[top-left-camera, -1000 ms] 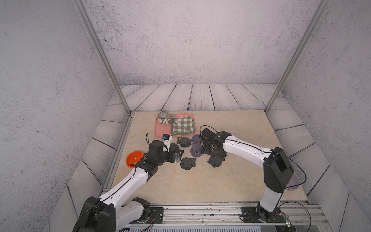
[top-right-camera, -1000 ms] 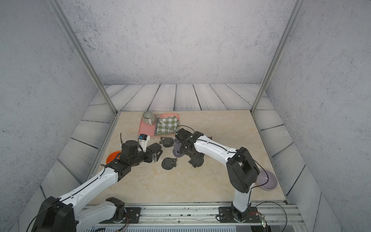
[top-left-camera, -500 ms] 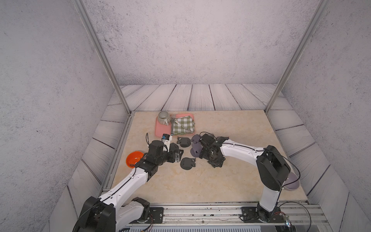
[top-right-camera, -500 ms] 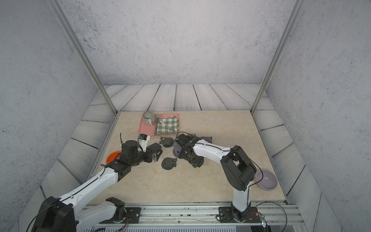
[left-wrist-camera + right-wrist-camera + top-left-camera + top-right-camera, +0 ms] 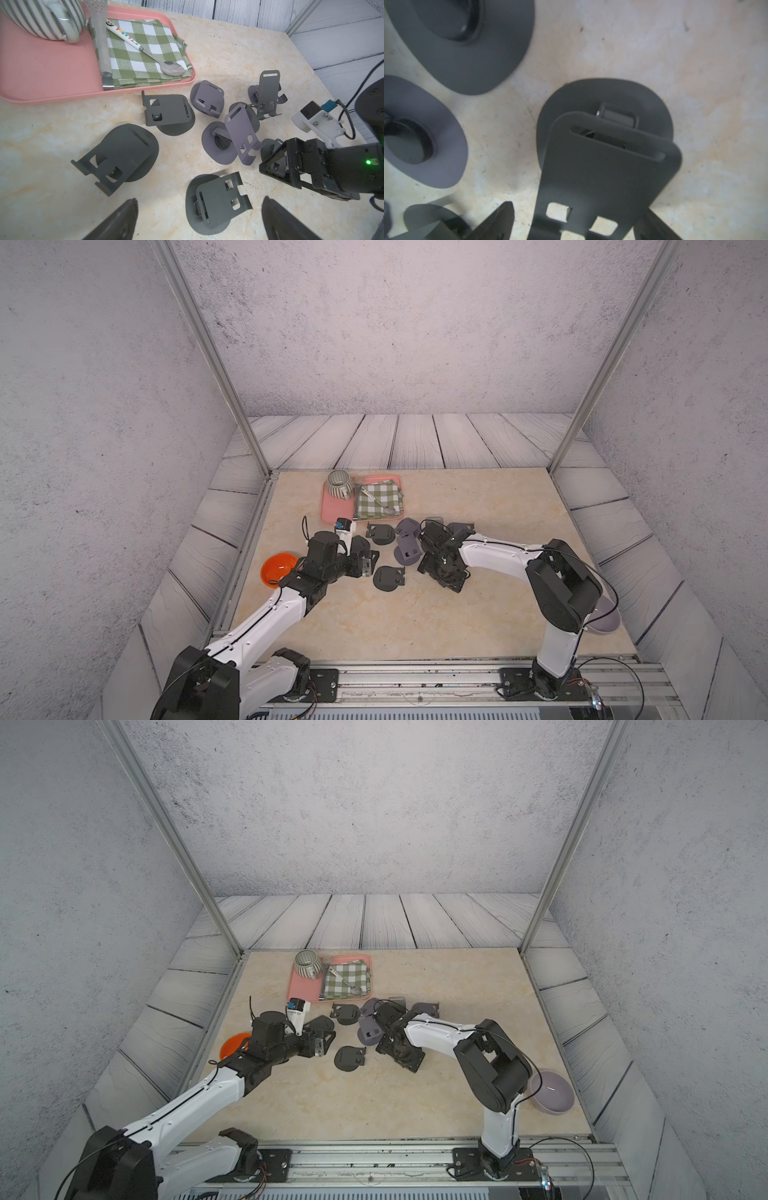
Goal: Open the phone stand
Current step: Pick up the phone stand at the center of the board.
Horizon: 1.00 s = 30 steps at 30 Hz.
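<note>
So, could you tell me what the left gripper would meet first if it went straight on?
Probably the dark phone stand lying just ahead of the left gripper, though depth is unclear.

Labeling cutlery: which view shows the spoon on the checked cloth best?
Left wrist: the spoon is close, handle print and bowl sharp. In both top views the spoon is a tiny sliver. Right wrist misses it.

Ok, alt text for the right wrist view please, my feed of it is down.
A dark grey phone stand fills the middle of the frame, its slotted back plate tilted up from its oval base, with the open right gripper straddling the plate's cut-out end. A dark stand base and a purplish stand base lie beside it on the beige tabletop.
</note>
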### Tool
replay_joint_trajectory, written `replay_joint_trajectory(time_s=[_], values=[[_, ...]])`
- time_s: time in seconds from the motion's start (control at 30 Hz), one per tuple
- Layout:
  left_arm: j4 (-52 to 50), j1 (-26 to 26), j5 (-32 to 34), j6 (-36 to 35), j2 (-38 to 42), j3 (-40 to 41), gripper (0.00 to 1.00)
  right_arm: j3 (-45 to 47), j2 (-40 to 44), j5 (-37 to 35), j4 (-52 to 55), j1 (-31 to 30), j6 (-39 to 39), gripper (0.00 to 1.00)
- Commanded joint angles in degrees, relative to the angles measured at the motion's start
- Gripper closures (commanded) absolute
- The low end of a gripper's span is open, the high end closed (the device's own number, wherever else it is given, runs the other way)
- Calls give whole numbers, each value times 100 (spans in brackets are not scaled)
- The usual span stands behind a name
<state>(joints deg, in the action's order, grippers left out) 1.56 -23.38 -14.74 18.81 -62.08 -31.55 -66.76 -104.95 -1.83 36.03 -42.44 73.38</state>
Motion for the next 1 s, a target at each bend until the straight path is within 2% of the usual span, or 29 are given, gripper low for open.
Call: replay_joint_trajectory(time_s=[0.0, 0.47, 0.73, 0.97], values=[[57, -27, 42, -79, -12, 55, 2, 101, 22, 75, -70, 35, 79, 15], [102, -27, 35, -57, -76, 26, 2, -58, 196, -166, 394, 25, -30, 44], [119, -27, 7, -31, -76, 16, 2, -91, 470, -335, 643, -16, -325, 45], [67, -78, -64, -68, -76, -49, 2, 143, 757, -343, 361, -236, -1109, 44]])
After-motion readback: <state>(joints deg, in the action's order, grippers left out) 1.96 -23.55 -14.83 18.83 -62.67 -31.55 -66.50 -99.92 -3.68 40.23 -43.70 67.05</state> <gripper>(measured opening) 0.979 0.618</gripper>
